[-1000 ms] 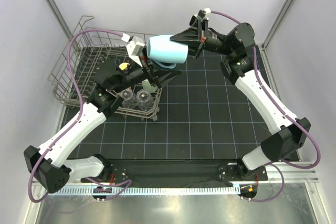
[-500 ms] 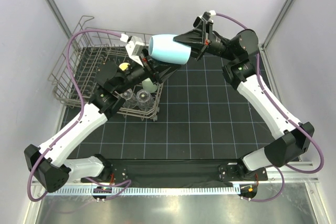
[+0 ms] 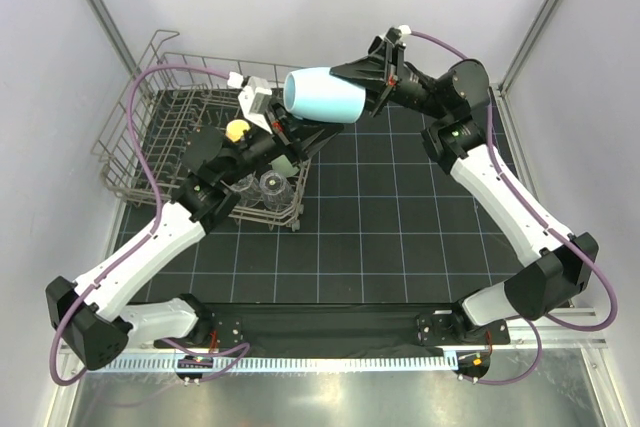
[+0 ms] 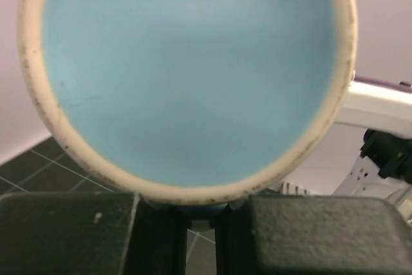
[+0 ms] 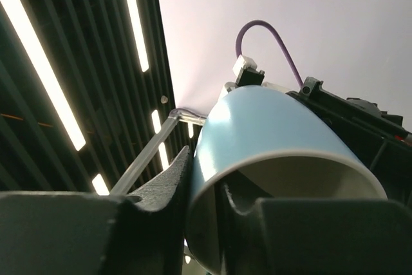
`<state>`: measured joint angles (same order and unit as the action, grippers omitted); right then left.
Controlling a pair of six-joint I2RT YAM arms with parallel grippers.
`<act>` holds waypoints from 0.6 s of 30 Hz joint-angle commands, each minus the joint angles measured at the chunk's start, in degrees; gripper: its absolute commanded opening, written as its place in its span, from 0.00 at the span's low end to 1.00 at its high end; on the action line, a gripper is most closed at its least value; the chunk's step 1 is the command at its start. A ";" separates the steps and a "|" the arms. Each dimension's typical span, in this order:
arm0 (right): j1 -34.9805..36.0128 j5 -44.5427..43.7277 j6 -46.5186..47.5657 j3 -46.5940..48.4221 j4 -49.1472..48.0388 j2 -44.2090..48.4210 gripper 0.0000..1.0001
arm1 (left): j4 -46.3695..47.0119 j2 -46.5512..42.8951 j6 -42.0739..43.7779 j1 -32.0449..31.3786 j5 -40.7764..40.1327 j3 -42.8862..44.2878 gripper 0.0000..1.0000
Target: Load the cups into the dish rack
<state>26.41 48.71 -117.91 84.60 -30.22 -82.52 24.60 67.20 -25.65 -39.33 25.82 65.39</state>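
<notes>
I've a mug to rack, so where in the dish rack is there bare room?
The dish rack looks bare along its far and left rims. Its near-right corner is crowded: clear tumblers, mint-green cup, left arm overhead.

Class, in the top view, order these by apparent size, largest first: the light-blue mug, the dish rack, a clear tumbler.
1. dish rack
2. light-blue mug, held nearer the camera, which enlarges it
3. clear tumbler

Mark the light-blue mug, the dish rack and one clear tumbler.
light-blue mug [image 3: 325, 97]: top external view, outer side wall.
dish rack [image 3: 118, 152]: top external view, left wire wall.
clear tumbler [image 3: 270, 185]: top external view, centre of the right-hand one.
</notes>
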 commanded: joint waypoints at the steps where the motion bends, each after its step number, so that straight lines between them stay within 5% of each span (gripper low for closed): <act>1: 1.18 1.74 -13.76 -0.13 -4.59 1.22 0.24 | 5.38 -3.73 -4.32 -0.39 -6.57 0.01 0.00; 4: 0.83 2.79 -12.18 0.39 -4.32 0.61 0.43 | 3.00 -5.32 -4.67 -0.40 -10.08 -0.26 0.00; 8: 0.04 3.50 -11.03 0.31 -4.32 0.17 0.54 | 2.56 -6.73 -4.94 -0.40 -10.71 -0.61 0.00; 18: -2.77 7.89 0.09 0.48 8.02 1.57 0.61 | -6.13 -7.96 -1.08 -0.13 -13.43 2.29 0.00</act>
<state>24.88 53.63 -115.44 84.20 -28.60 -82.52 18.81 60.75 -29.45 -39.72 14.66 64.12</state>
